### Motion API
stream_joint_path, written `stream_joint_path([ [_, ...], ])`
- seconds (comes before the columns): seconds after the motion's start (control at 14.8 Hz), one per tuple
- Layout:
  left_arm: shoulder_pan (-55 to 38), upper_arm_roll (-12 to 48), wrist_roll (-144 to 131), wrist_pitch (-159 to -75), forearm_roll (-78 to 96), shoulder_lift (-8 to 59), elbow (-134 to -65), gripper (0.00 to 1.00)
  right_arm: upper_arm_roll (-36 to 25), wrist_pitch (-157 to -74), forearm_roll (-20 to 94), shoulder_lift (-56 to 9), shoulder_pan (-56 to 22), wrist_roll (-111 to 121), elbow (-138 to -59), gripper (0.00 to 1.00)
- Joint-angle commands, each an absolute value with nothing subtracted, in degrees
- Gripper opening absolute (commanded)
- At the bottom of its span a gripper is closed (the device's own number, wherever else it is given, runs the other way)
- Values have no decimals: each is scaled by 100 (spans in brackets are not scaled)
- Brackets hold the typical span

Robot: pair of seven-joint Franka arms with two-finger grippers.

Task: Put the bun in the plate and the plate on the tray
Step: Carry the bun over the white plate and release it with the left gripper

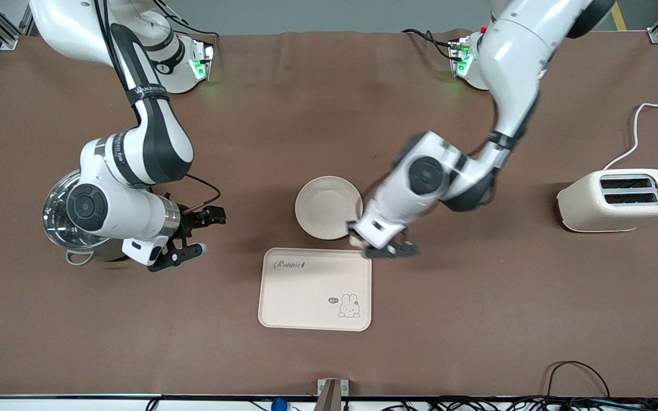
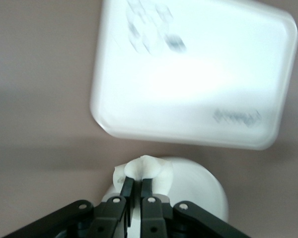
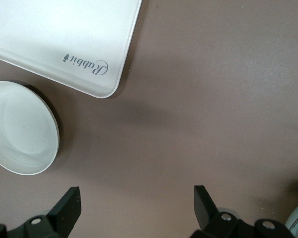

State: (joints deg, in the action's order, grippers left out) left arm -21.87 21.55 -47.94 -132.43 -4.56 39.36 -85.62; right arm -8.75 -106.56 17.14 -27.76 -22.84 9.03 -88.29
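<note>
Left wrist view is motion-blurred: tray (image 2: 188, 79) lettering and rabbit drawing unreadable. The plate (image 2: 198, 191) is partly hidden by the bun (image 2: 144, 171) and the left gripper (image 2: 134, 191), and cut by the frame edge. Front view: left arm hides the bun almost entirely. Right wrist view: plate (image 3: 20, 129) clipped at the edge.

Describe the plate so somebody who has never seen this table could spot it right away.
Start at the tray, the cream rectangle with Rabbit lettering near the table's middle. Just farther from the front camera than it sits the plate, with the left gripper, shut on the bun, at its edge. It alone is round, plain and shallow with a raised rim.
</note>
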Motion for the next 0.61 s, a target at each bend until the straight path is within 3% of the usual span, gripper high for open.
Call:
stream_joint_path([
  [0.0, -2653, 2065, -5789, -13236, -764, 3990, -8622, 4, -888, -10617, 1846, -2768, -2276, 870, -8789, 100],
  [0.14, -2742, 2065, -6011, -13280, -992, 4113, -8648, 14, -888, -10617, 1846, -2760, -2311, 870, -8789, 100],
  [0.2, -2733, 2065, -6012, -13280, -1054, 4165, -8657, 26, -888, -10617, 1846, -2760, -2320, 861, -8798, 100],
  [0.27, -2733, 2065, -6020, -13280, -1055, 4192, -8666, 58, -888, -10617, 1846, -2768, -2312, 861, -8798, 100],
  [0.34, -2777, 2048, -6029, -13298, -1133, 4210, -8701, 100, -888, -10626, 1846, -2760, -2303, 870, -8798, 100],
  [0.54, -2909, 2039, -6827, -13298, -1580, 4210, -8684, 100, -888, -10644, 1846, -2769, -2303, 870, -8798, 100],
])
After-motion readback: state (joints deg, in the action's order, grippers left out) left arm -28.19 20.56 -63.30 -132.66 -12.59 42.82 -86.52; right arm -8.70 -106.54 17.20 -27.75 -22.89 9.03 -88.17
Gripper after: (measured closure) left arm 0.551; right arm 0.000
